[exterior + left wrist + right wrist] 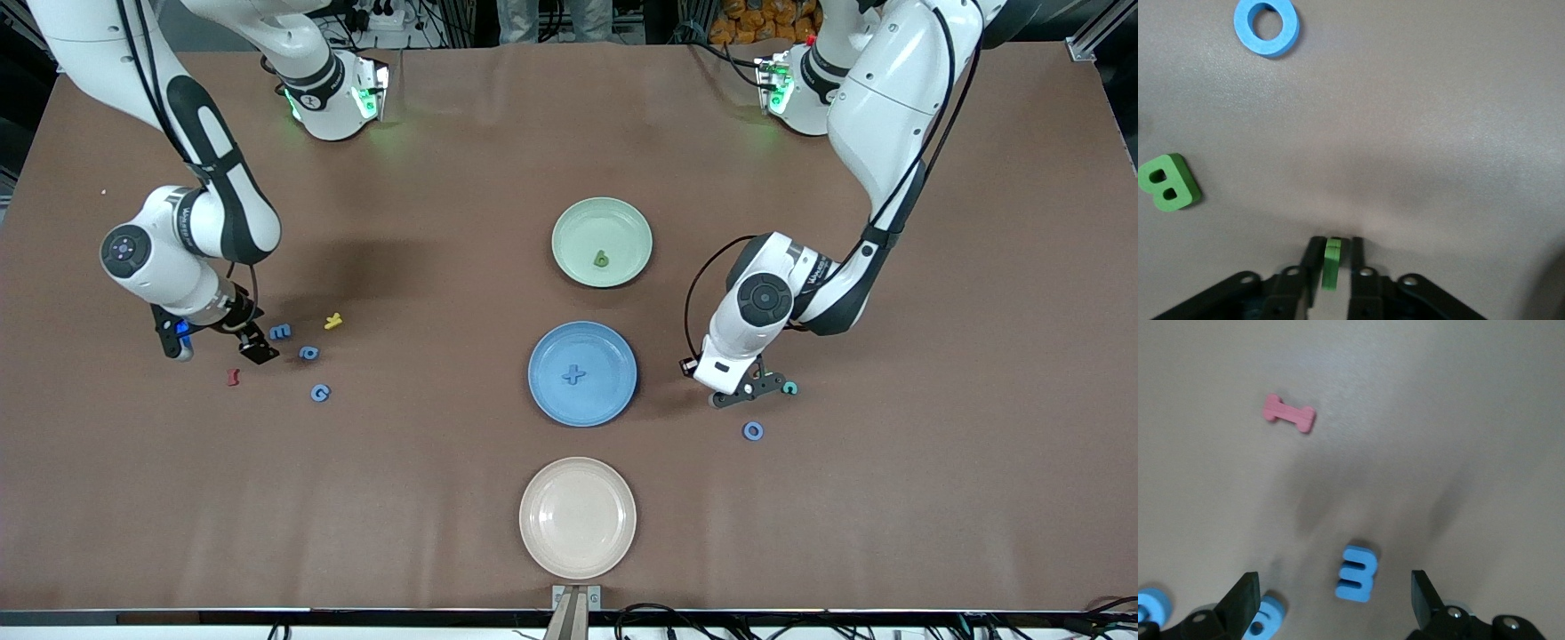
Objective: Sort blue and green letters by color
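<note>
the left pincer (1331, 257) is closing around a green letter (1330, 263) edge-on for lifting toward the green plate (622, 218), while the right pincer (1331, 603) hovers spread wide over a blue letter (1356, 573).

The brown table (444, 498) carries green (602, 242), blue (582, 373) and beige (578, 517) plates plus scattered letters (753, 431).

The left claw (1332, 257) is low over the brown counter (1438, 133) and its two black fingers (1313, 257) are closing around a thin green letter (1331, 263) that stands on its edge between them. A green letter B (1168, 183) lies flat near it, and a blue ring letter O (1266, 26) lies apart from both
</note>
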`<state>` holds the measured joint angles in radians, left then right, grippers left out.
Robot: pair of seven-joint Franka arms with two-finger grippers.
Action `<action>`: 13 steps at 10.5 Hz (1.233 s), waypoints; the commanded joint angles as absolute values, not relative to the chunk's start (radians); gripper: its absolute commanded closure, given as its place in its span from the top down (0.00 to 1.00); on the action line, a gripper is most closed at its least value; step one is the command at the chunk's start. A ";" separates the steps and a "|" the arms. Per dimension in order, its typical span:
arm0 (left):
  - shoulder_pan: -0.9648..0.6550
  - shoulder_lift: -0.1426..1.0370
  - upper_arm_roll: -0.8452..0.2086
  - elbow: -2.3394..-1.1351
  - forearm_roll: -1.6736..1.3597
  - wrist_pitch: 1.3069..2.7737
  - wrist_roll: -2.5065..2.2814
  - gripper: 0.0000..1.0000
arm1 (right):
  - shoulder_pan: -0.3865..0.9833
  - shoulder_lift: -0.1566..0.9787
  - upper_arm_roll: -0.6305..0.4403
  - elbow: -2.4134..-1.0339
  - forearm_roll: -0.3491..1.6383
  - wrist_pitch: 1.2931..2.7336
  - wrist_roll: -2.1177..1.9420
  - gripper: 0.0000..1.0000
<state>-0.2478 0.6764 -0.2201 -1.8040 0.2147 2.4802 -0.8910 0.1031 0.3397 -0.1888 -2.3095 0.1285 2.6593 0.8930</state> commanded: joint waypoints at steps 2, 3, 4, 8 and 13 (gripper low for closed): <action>-0.252 0.677 -0.225 -1.799 0.227 2.480 -0.919 0.00 | 0.080 0.319 -0.176 -2.396 0.112 2.729 0.923 1.00; -0.250 0.672 -0.230 -1.798 0.224 2.477 -0.925 0.00 | 0.080 0.339 -0.176 -2.402 0.113 2.758 0.923 1.00; -0.252 0.660 -0.236 -1.799 0.225 2.467 -0.952 0.00 | 0.081 0.350 -0.175 -2.401 0.114 2.763 0.923 0.97; -0.294 0.594 -0.351 -1.793 0.224 2.274 -1.138 0.00 | 0.081 0.365 -0.175 -2.396 0.115 2.775 0.922 0.52; -0.426 0.592 -0.480 -1.781 0.225 2.149 -1.400 0.00 | 0.081 0.371 -0.173 -2.387 0.117 2.775 0.919 0.21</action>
<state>-0.3523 0.6026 -0.4707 -1.7837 0.2146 2.2051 -1.3024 0.0959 0.3620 -0.1872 -2.3864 0.1286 2.7620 0.8980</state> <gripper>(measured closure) 0.899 0.718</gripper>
